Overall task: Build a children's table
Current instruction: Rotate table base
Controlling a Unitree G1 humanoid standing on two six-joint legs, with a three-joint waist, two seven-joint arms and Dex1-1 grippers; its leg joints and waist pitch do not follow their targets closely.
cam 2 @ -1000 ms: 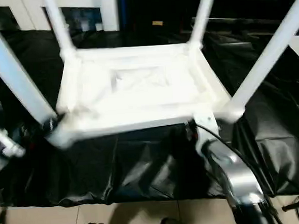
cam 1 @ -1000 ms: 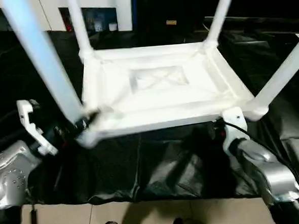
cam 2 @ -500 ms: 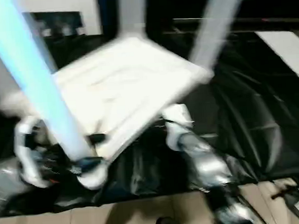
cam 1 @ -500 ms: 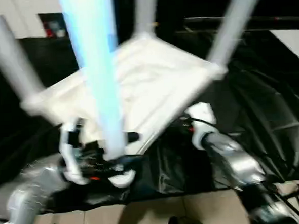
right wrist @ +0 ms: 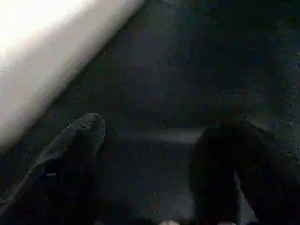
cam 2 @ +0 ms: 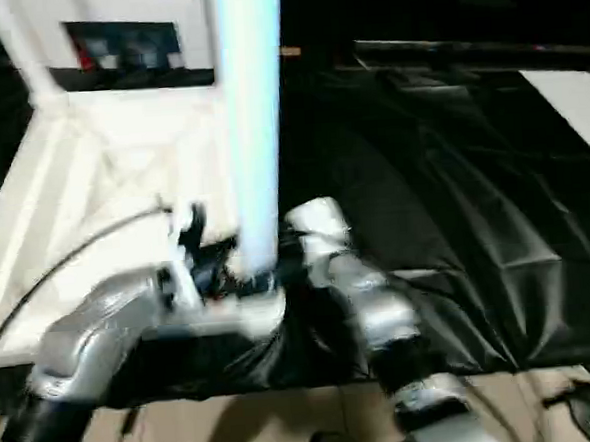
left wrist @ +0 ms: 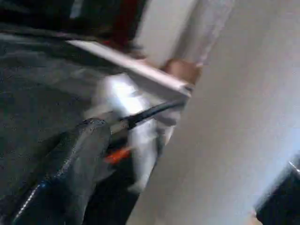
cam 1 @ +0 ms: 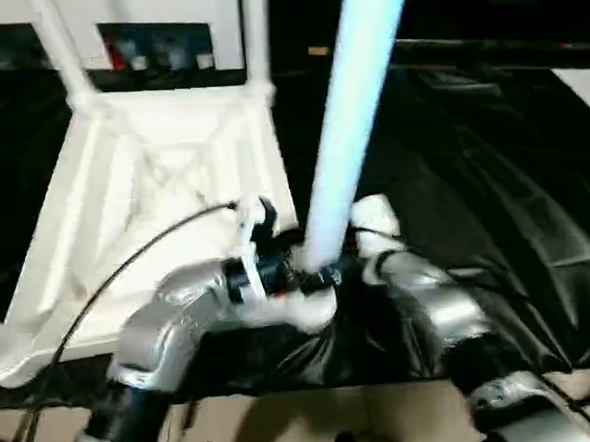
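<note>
The children's table lies upside down on black cloth, its ribbed white tabletop [cam 1: 142,180] to the left. Its nearest leg [cam 1: 344,128] rises steeply from the near right corner; two more legs [cam 1: 59,45] stand at the far corners. My left gripper [cam 1: 304,279] reaches across to the base of the nearest leg. In the left wrist view its fingers [left wrist: 70,168] stand wide apart with the white leg between them; I cannot tell whether they touch it. My right gripper [right wrist: 154,136] sits just right of that corner, open, with black cloth between its fingers [right wrist: 75,154].
Black cloth [cam 1: 472,170] covers the work surface out to the right. A white cabinet [cam 1: 152,4] stands behind the table. A black cable [cam 1: 127,261] loops over the tabletop to my left wrist. Beige floor [cam 1: 287,422] lies below the near edge.
The table has swung round on the cloth; the leg that was at the near left now rises in the middle. My left arm followed it rightward and my right arm moved in towards it.
</note>
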